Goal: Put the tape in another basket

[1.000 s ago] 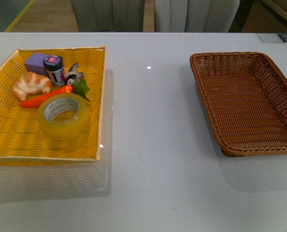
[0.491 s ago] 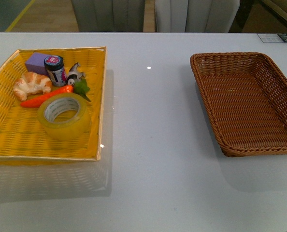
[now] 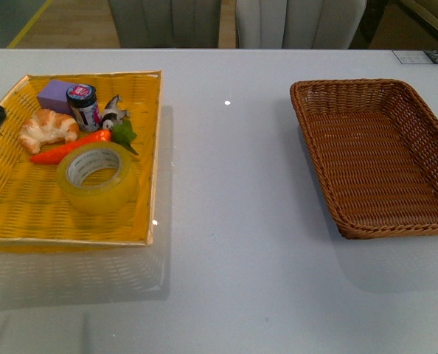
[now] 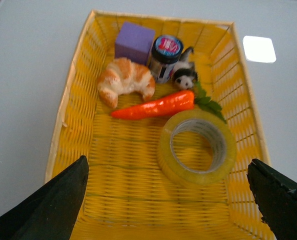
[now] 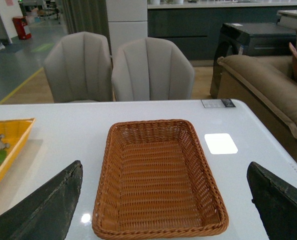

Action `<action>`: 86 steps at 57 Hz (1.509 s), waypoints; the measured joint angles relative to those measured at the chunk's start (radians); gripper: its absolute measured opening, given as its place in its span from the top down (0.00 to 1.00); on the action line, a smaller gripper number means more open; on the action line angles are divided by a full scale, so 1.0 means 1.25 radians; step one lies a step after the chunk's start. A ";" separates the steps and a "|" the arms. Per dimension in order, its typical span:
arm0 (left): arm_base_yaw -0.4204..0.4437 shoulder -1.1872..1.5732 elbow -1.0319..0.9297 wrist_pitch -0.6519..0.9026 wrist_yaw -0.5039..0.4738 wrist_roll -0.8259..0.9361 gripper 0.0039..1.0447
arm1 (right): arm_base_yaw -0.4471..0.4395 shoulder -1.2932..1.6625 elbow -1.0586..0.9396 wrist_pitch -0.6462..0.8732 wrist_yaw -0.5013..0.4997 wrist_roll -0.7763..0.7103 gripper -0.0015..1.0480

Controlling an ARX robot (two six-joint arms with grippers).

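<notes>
The one wide roll of translucent yellowish packing tape [image 3: 94, 195], whose white core bears print too blurred for us to read, lies flat with its hole up in the flat bright yellow woven tray [image 3: 27, 214]. Just beside it is one orange carrot [image 3: 70, 146], then one croissant [image 3: 48, 127], one purple block [image 3: 54, 94], one dark jar [image 3: 82, 108] and one small figurine [image 3: 114, 110] that we can hardly make out. Well apart stands the one dark brown wicker basket [image 3: 374, 155]. Of the left gripper [image 4: 166, 161] and right gripper [image 5: 163, 164] we see only cut-off finger ends, spread wide.
</notes>
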 joint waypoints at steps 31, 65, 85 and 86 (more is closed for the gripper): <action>-0.029 0.380 0.242 -0.030 -0.009 -0.182 0.08 | 0.000 0.000 0.000 0.000 0.000 0.000 0.09; -0.040 0.476 0.332 -0.053 -0.027 -0.214 0.19 | 0.000 0.000 0.000 0.000 0.000 0.000 0.09; -0.052 0.481 0.340 -0.084 -0.031 -0.237 0.78 | 0.000 0.000 0.000 0.000 0.000 0.000 0.09; -0.052 0.481 0.340 -0.084 -0.031 -0.234 0.81 | 0.000 0.000 0.000 0.000 0.000 0.000 0.09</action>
